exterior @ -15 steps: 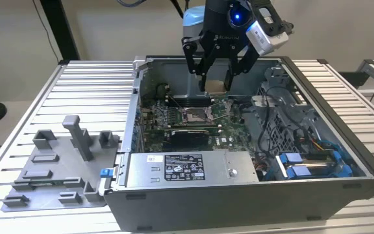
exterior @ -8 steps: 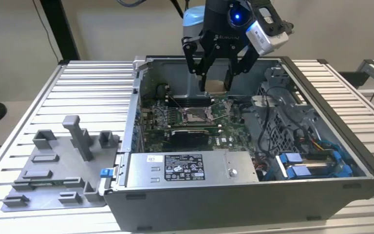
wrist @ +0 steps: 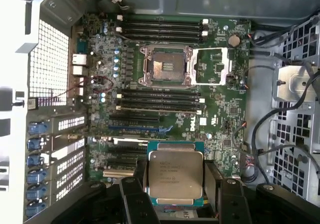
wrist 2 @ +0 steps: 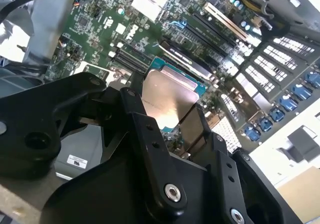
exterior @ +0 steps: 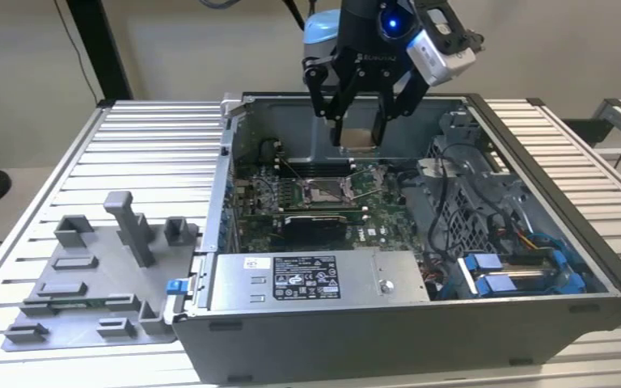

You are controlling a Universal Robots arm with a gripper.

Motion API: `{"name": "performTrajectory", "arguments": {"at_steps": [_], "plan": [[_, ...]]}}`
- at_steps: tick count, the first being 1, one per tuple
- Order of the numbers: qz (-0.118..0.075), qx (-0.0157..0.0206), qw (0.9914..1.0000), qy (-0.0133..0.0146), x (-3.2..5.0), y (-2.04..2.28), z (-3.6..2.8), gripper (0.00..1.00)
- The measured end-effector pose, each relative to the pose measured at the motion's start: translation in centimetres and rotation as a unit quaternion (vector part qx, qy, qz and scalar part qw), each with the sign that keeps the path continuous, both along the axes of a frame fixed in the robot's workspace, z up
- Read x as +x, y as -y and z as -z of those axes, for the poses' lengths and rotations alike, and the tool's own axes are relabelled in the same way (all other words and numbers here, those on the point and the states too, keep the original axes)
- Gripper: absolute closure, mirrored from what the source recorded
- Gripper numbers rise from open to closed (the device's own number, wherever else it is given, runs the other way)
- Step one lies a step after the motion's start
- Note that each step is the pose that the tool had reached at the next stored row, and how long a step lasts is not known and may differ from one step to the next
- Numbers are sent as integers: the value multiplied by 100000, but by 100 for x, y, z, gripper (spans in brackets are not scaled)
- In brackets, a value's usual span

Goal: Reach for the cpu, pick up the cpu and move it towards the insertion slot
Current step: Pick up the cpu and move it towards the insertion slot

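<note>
My gripper [exterior: 358, 133] hangs over the open computer case, shut on the cpu [exterior: 357, 139], a flat square chip with a pale metal face. In both wrist views the cpu [wrist: 175, 174] [wrist 2: 167, 100] sits between the black fingers [wrist: 136, 194], held by two opposite edges. The insertion slot [wrist: 166, 67], a silver-framed socket with a dark centre, lies on the green motherboard; its load plate [wrist: 210, 67] is swung open beside it. In the exterior view the insertion slot [exterior: 322, 191] is below the gripper and slightly toward that view's left.
The grey case walls [exterior: 224, 153] surround the board. Memory slots [wrist: 162, 29] flank the socket. Cables and a drive cage [exterior: 472, 202] fill the exterior view's right side. A grey fixture plate with blocks [exterior: 84, 275] lies on the slatted table outside the case.
</note>
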State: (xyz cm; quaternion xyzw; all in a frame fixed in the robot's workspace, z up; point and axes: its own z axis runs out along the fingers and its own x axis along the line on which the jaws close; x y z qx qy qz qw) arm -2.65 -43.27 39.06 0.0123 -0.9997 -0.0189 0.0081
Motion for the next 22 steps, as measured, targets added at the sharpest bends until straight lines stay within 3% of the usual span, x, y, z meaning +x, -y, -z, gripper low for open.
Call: {"name": "performTrajectory", "arguments": {"at_steps": [5, 12, 22], "plan": [[-4, 3, 100000, 0, 22, -143, 11, 100], [-2, 0, 100000, 1, 26, -383, 26, 100], [-1, 4, 100000, 0, 66, -656, 68, 100]]}}
